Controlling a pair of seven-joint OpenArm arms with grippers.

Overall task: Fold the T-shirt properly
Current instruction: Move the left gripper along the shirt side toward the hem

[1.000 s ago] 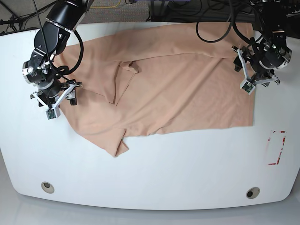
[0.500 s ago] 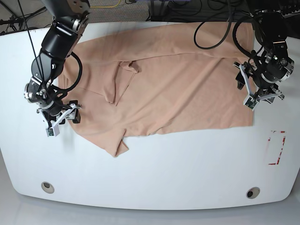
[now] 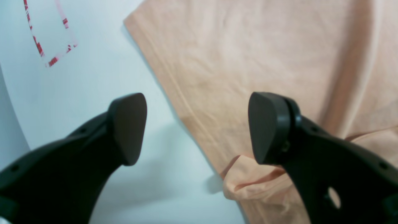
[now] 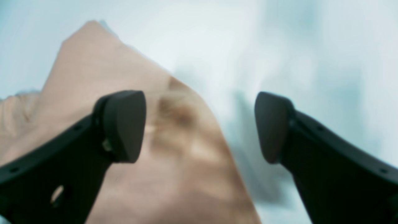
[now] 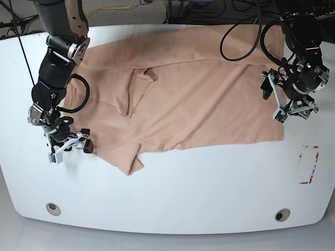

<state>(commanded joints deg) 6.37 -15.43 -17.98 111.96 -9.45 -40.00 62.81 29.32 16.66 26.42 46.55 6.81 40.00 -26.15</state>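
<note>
Lying spread over the far half of the white tabletop (image 5: 172, 193) in the base view, the shirt (image 5: 199, 99) is flat w/ a few folds near its middle & a sleeve tip poking toward the near edge. Left hand (image 5: 294, 110) sits on this view's right, at the shirt's edge, just above its near corner. Right hand (image 5: 67, 147) sits on this view's left, low over the tabletop, just beside the shirt's edge. Red-marked rectangle (image 5: 308, 164) lies on the tabletop past the shirt's corner, apart from the cloth. Two round holes (image 5: 282, 215) show near the front edge.

Left wrist view: left hand (image 3: 197, 124) is spread wide, nothing between its fingers (image 3: 129, 127). One finger is over bare tabletop (image 3: 90, 81), the other over the shirt (image 3: 255, 56); the hemmed edge runs diagonally between them. A small fold of cloth bunches by the finger on the shirt side; can't tell if it touches. Red rectangle (image 3: 46, 37) is at top left.

Right wrist view, blurred: right hand (image 4: 199, 126) is also wide apart & empty. Shirt (image 4: 130, 130) edge runs between the fingers (image 4: 124, 124), one over cloth, the other over tabletop (image 4: 279, 46). A pointed corner of cloth shows at upper left.
</note>
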